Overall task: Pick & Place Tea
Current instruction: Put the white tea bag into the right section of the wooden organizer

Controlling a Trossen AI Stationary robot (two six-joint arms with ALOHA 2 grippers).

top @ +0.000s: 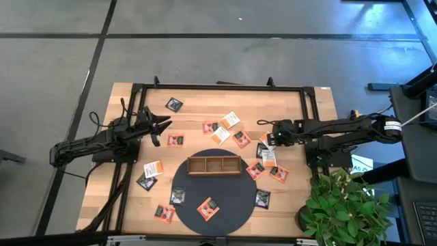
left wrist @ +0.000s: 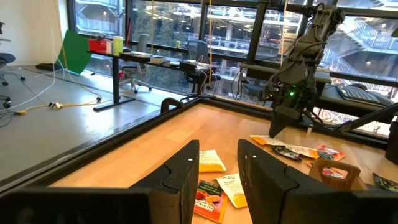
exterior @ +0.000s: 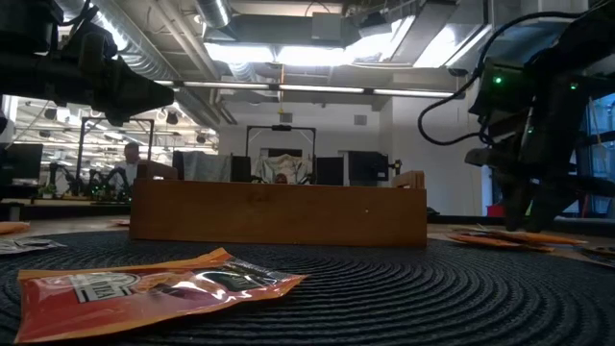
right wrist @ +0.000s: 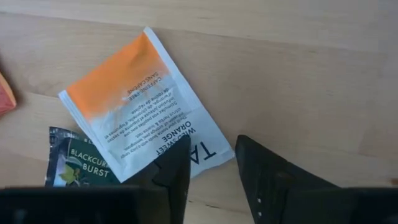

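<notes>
Several small tea sachets lie flat on the wooden table around a brown three-compartment tray (top: 214, 165), which stands on a round dark mat (top: 235, 198). My right gripper (top: 263, 141) is open and points down, low over a white sachet with an orange end (right wrist: 140, 106), beside a black sachet (right wrist: 78, 163). One finger (right wrist: 174, 168) stands over the white sachet's printed end, the other over bare wood. My left gripper (top: 166, 126) is open and empty, raised at the table's left, near an orange-red sachet (top: 176, 141). My right gripper comes from above over the white sachet's printed end (right wrist: 193, 140), which lies flat on the table. I cannot tell whether its finger touches it.
An orange-red sachet (top: 207, 208) and a black one (top: 177, 196) lie on the mat; the orange-red one also shows in the low view (exterior: 144, 288) before the tray (exterior: 279, 211). A potted plant (top: 341, 205) stands at the near right corner. A black frame (top: 218, 87) borders the table.
</notes>
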